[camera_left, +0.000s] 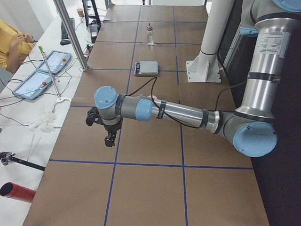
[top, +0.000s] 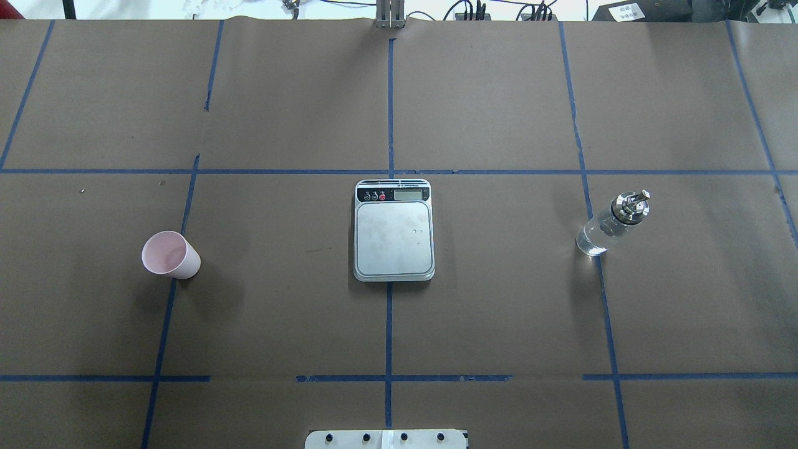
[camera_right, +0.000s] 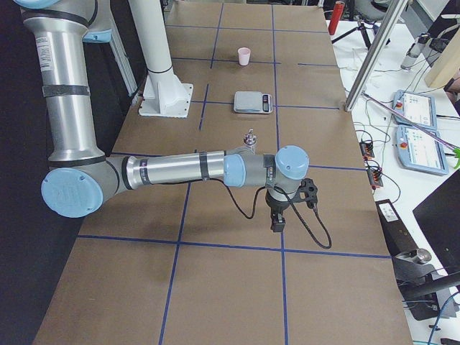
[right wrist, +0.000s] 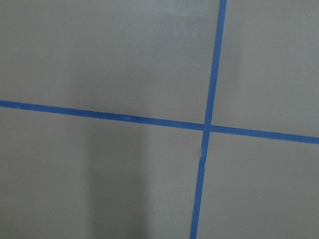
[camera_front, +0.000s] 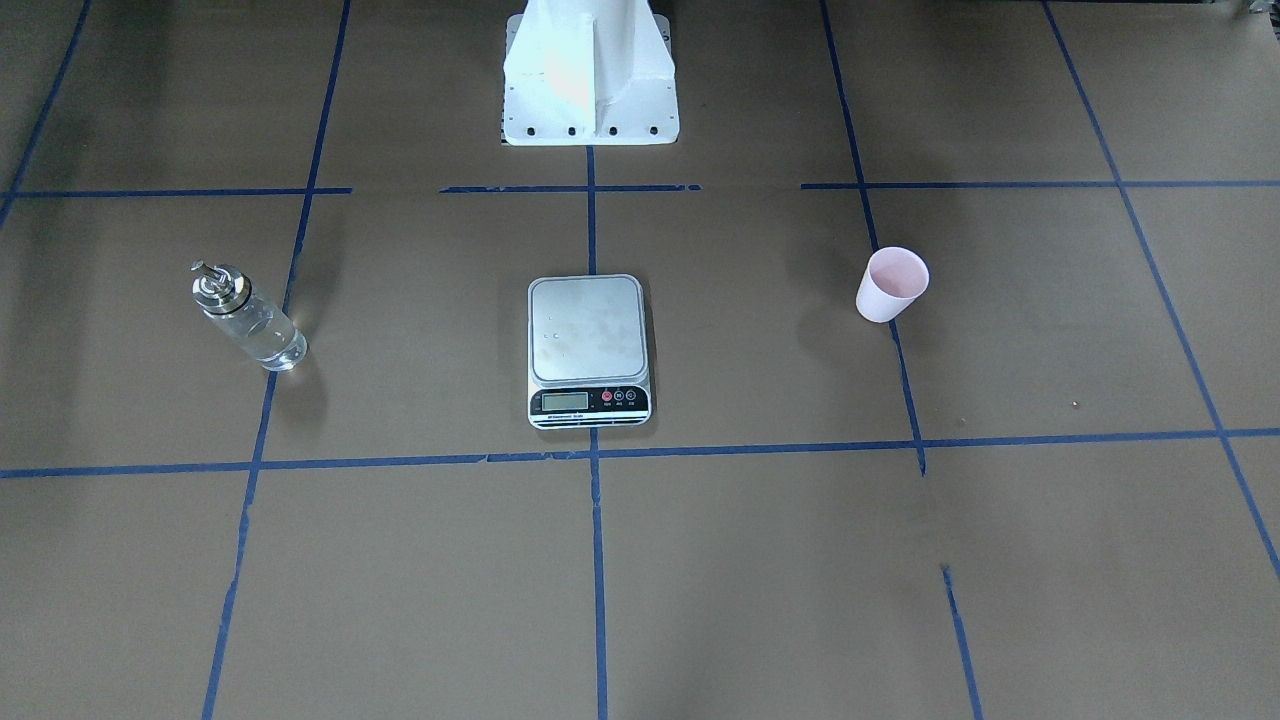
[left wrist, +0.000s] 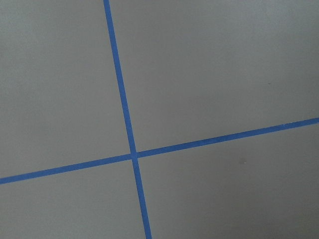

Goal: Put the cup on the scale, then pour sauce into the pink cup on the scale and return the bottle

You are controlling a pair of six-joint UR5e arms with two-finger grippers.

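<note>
Two arms out, nothing picked up yet. The cup (top: 169, 254) stands upright, mouth up, on the desk (top: 499, 312) well to the robot's left of the scale (top: 394, 231); the scale platform is bare. The bottle (top: 611, 224) stands well to the scale's right with clear sauce (top: 595, 238) inside.

The left fingers (camera_left: 109, 140) hang above the desk, pointing down, farther out from the scale than the cup. The right fingers (camera_right: 277, 221) do the same beyond the bottle. Only the side views catch them, so we cannot tell whether either pair is apart or together. Both wrist cams show bare desk and tape.

We judge step one not started. The left arm is nearer the cup, which lies back toward the scale from its fingers. Cup axis is vertical, so we'd come in from the side.
</note>
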